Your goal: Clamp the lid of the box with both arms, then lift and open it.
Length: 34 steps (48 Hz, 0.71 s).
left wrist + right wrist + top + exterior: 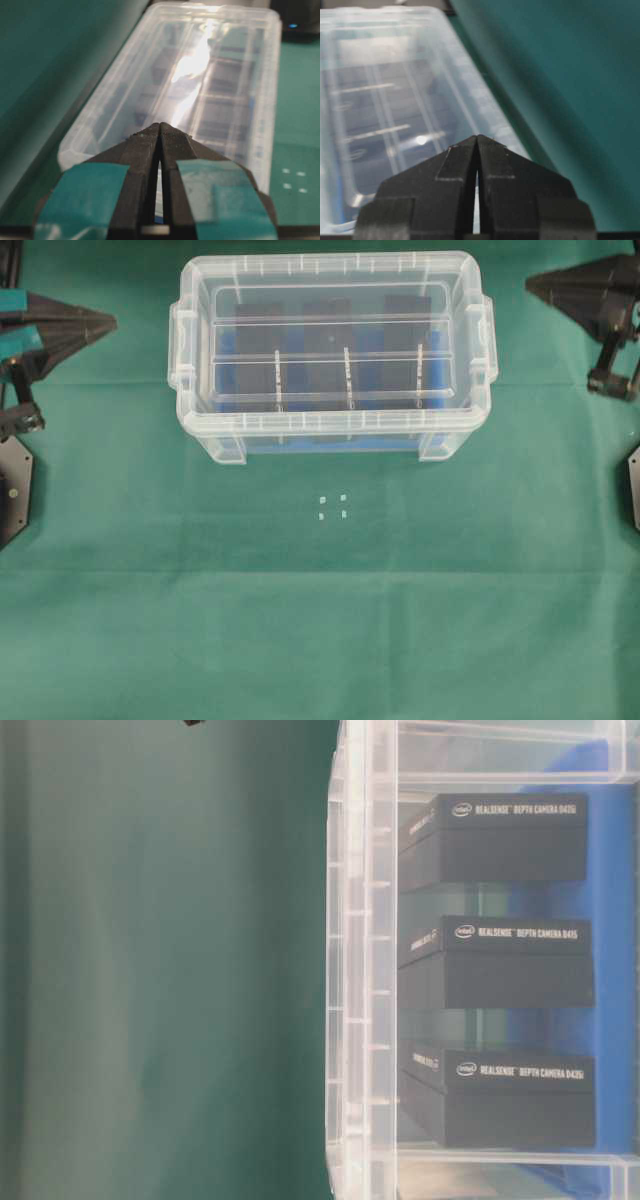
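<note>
The clear box (330, 437) stands at the back middle of the green cloth, holding three upright black blocks (500, 965). Its flat clear lid (330, 338) lies on top, covering the tub. My left gripper (113, 318), taped teal, is shut and empty, a short way left of the box and apart from it. In the left wrist view the closed tips (160, 125) point along the lid (200, 75). My right gripper (530, 282) is also shut and empty, off the box's back right corner. The right wrist view shows its tips (477, 136) meeting before the lid (385, 90).
Several small white marks (332, 507) sit on the cloth in front of the box. Black base plates lie at the left edge (12, 490) and right edge (632, 485). A dark device with a blue light (294, 22) stands beyond the box's far end.
</note>
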Motion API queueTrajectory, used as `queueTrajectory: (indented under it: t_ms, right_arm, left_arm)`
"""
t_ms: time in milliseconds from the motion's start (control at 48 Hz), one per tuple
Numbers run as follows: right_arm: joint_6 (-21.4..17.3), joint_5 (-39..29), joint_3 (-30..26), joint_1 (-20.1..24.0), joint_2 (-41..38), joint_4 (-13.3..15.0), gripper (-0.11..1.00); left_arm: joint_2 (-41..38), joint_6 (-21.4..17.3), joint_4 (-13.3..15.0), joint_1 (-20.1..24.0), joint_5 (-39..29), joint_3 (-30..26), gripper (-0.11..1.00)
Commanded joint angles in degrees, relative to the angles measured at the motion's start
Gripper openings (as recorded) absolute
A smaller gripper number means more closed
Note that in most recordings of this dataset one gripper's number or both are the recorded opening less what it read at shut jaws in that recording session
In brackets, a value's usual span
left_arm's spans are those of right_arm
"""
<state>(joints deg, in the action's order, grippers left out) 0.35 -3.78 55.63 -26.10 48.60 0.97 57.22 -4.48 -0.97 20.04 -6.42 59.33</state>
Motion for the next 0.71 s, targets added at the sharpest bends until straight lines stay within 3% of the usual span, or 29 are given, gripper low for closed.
queueTrajectory:
  t_ms: [0, 125, 292, 458, 687]
  right_arm:
    - [0.09, 0.18, -1.85, -0.79, -0.26, 0.18, -0.02]
    - [0.00, -0.53, -1.85, -0.88, -0.18, 0.18, -0.02]
    - [-0.35, -7.82, -2.55, -0.88, -0.26, 0.18, -0.02]
    - [-0.53, -19.69, -4.48, -0.88, -0.18, 0.18, -0.02]
    - [-0.53, -38.58, -10.11, -0.88, -1.76, 0.18, -0.01]
  left_arm:
    - [-1.05, 0.00, -0.18, 0.79, 0.26, -1.76, 0.00]
    - [-1.85, 0.00, -0.18, 0.70, 0.09, -2.11, 0.00]
    - [-2.20, 0.09, -0.18, 0.70, -4.92, -3.25, 0.00]
    - [-2.46, 0.35, -0.09, 0.70, -16.52, -5.80, 0.00]
    - [-5.19, 0.26, 0.00, 0.70, -37.71, -13.18, 0.00]
